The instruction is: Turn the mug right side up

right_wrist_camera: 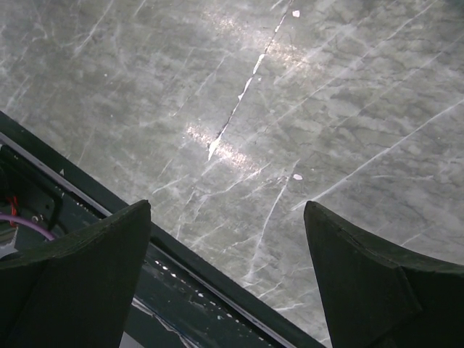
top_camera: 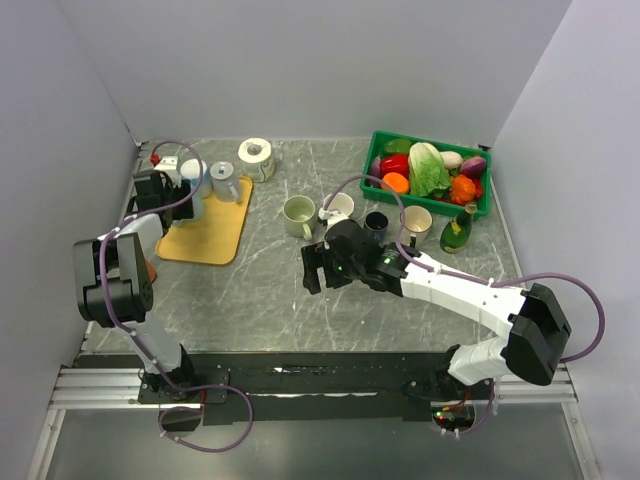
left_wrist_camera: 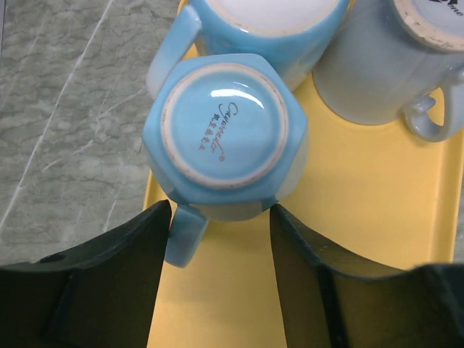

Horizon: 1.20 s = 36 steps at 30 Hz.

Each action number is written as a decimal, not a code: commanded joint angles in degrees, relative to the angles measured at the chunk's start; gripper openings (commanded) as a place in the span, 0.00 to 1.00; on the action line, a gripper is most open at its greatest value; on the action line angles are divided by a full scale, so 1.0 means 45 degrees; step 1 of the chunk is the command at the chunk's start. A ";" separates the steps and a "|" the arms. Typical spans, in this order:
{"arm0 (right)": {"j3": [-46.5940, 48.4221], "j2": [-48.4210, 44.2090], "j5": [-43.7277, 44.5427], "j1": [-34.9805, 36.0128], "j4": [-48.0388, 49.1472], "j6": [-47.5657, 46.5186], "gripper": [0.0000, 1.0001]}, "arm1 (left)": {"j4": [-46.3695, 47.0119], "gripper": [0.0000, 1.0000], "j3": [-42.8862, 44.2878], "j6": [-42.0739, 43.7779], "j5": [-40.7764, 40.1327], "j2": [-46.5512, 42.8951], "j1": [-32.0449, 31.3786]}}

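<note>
From above, my left arm [top_camera: 112,278] reaches to the far left corner of the table [top_camera: 300,320], where the mug [top_camera: 190,180] stands on the yellow tray [top_camera: 210,240]. The right hand [top_camera: 315,267] hangs mid-table, well apart from it, so the left is plainly the nearer one. On the left wrist camera the left hand [left_wrist_camera: 220,209] is open, its fingers [left_wrist_camera: 109,275] spread to either side of the mug's near flank; I judge it not yet pinched. The mug sits base up, its axis vertical and pointing at the lens, straight ahead of the fingertips, with its handle [left_wrist_camera: 185,235] sticking back toward one finger. A grey mug [left_wrist_camera: 391,65] and a second blue mug [left_wrist_camera: 268,29] crowd just behind it. On the right wrist camera the right hand is spread wide over the table, holding nothing.
</note>
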 commanded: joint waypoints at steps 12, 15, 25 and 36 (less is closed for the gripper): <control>0.0599 0.0187 0.0044 0.0416 0.0129 0.0273 0.91 | 0.0449 0.56 -0.0108 -0.0017 -0.1313 -0.0446 -0.0674; 0.0677 0.0207 0.0063 0.0494 0.0090 0.0293 0.91 | 0.0527 0.55 -0.0302 -0.0037 -0.1177 -0.0544 -0.0732; 0.0502 -0.0184 0.0258 0.0669 -0.0008 0.0449 0.91 | 0.0293 0.41 -0.0284 0.0061 -0.1720 -0.0330 -0.1181; 0.0736 -0.0145 0.0434 0.0923 -0.0261 0.0469 0.91 | 0.0117 0.30 0.0029 -0.0270 -0.1996 -0.0153 -0.1201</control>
